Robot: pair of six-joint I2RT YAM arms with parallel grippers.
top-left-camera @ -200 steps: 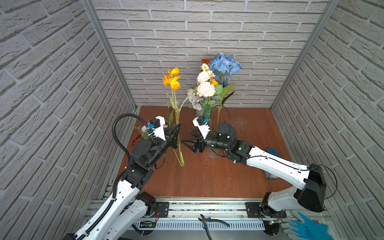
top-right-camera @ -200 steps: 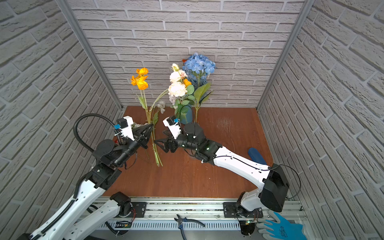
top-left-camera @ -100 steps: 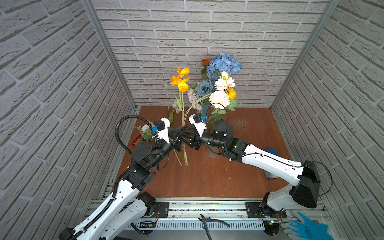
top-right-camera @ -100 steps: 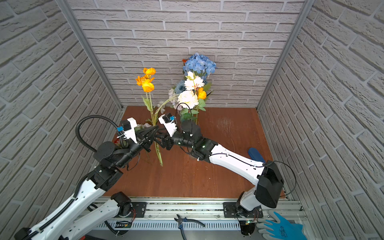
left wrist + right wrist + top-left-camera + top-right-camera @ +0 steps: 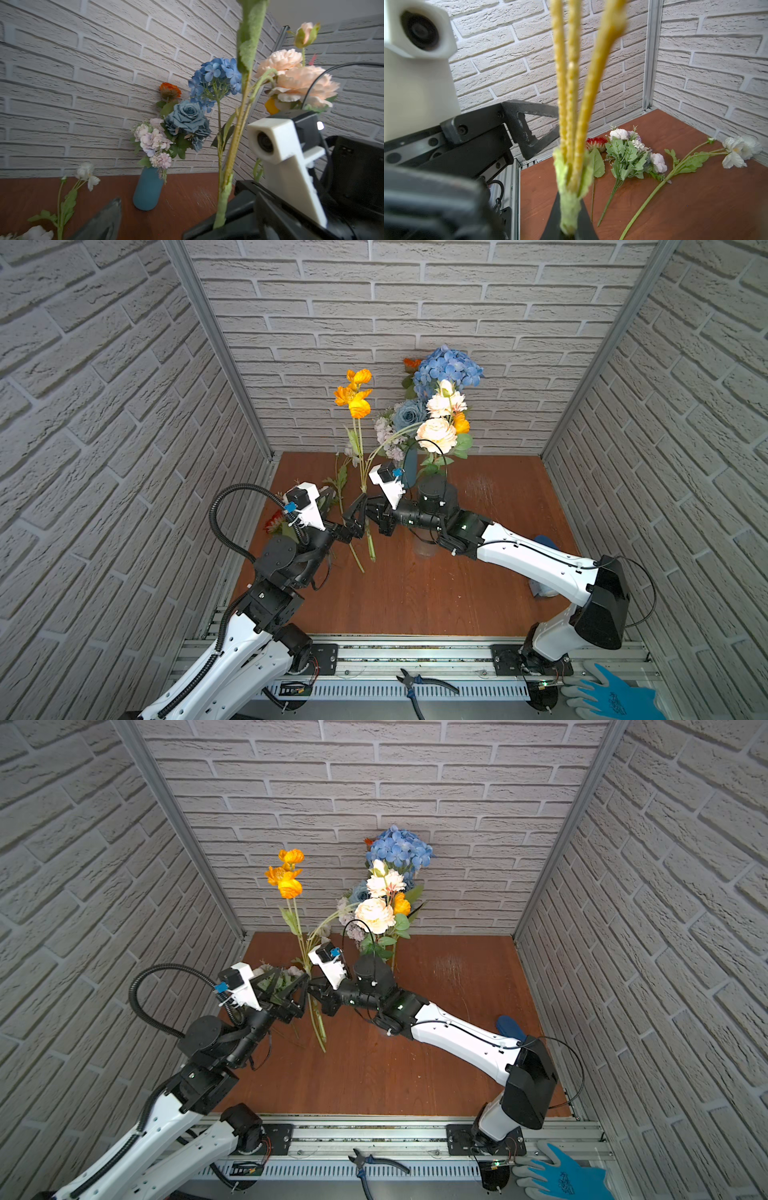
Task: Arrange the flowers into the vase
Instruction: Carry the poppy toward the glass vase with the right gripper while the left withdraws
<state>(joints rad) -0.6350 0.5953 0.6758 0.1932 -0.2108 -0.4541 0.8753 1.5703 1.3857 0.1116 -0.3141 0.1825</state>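
Robot lab test cell: brick-pattern wall panels (image 5: 374,302) at 9, 12 and 3 o'clock sit in aluminium frame posts (image 5: 222,352) around a brown wooden tabletop (image 5: 415,593). At 6 o'clock a metal mounting rail (image 5: 415,653) carries two arm bases (image 5: 544,645), with pliers (image 5: 419,682) and a blue work glove (image 5: 615,697) lying by it.

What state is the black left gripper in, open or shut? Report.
Open. The left gripper shows jaws spread wide; the green-stemmed orange-yellow poppies are clamped by the right gripper.
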